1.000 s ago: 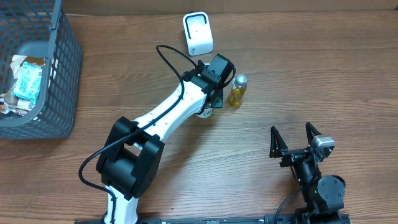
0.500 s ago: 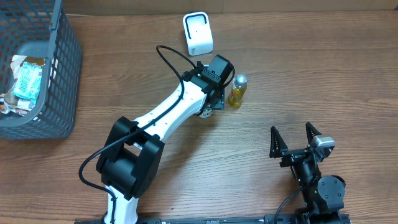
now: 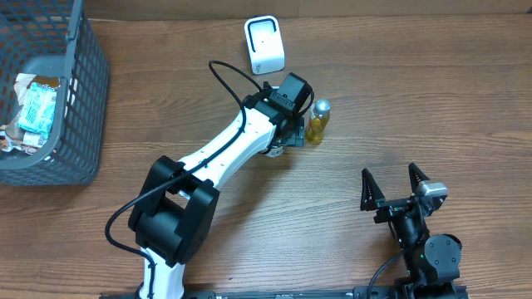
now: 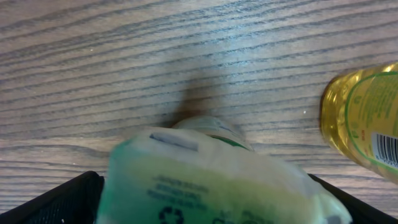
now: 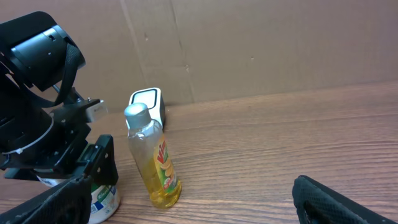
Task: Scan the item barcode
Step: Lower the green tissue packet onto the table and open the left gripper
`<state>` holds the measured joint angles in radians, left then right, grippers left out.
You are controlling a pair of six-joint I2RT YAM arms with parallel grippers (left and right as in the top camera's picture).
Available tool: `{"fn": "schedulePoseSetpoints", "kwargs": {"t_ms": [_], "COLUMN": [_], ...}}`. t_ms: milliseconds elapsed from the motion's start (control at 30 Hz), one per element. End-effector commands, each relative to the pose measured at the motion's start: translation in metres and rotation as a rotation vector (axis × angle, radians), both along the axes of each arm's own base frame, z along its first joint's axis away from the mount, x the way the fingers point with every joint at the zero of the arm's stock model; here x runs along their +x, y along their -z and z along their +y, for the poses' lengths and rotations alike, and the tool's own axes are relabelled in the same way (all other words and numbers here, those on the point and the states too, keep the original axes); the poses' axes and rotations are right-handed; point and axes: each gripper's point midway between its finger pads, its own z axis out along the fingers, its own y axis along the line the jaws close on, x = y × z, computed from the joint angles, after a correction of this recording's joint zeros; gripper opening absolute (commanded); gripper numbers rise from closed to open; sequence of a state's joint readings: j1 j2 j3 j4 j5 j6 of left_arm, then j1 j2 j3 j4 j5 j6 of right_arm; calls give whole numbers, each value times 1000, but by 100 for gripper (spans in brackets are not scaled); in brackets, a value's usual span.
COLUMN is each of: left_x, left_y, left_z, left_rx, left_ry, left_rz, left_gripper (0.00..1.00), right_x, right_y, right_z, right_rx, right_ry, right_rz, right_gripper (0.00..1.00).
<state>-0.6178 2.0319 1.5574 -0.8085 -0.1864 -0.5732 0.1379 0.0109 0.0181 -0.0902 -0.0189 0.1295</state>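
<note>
Barcode (image 4: pixel 385 152) on bottle (image 4: pixel 357 121) and recycling mark (image 4: pixel 169 214) on packet are shown only by left wrist. Left gripper (image 4: pixel 205 208) is spread around tub, grip cannot be told; right gripper (image 3: pixel 395 187) is splayed wide, empty.

I record left arm (image 3: pixel 224 154) stretched forward, left end effector (image 3: pixel 284 139) pointing down, jaws wide open, right end effector (image 3: pixel 388 172) parked at the near edge, jaws spread wide.

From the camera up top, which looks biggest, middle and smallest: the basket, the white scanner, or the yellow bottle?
1. gray basket, by far the largest
2. white scanner
3. yellow bottle, slimmer than the scanner
</note>
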Motion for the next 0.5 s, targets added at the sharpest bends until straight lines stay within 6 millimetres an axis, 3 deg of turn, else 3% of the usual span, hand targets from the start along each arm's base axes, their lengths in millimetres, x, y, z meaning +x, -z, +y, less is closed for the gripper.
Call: {"fn": "schedulePoseSetpoints", "kwargs": {"t_ms": [0, 333, 400, 467], "left_x": [18, 45, 51, 58], "left_y": [-27, -110, -139, -167], "left_z": [1, 5, 16, 41], "left_rx": [-41, -118, -118, -69], "left_ry": [-13, 43, 61, 39], "left_rz": [-55, -223, -290, -371], "left_gripper": [100, 100, 99, 95], "right_x": [0, 0, 0, 0], "right_y": [2, 2, 2, 2], "right_z": [-2, -2, -2, -2], "right_rx": [-7, -7, -7, -7], "right_ry": [10, 10, 10, 10], "right_rz": [-5, -5, -5, -5], "right_gripper": [100, 100, 100, 100]}}
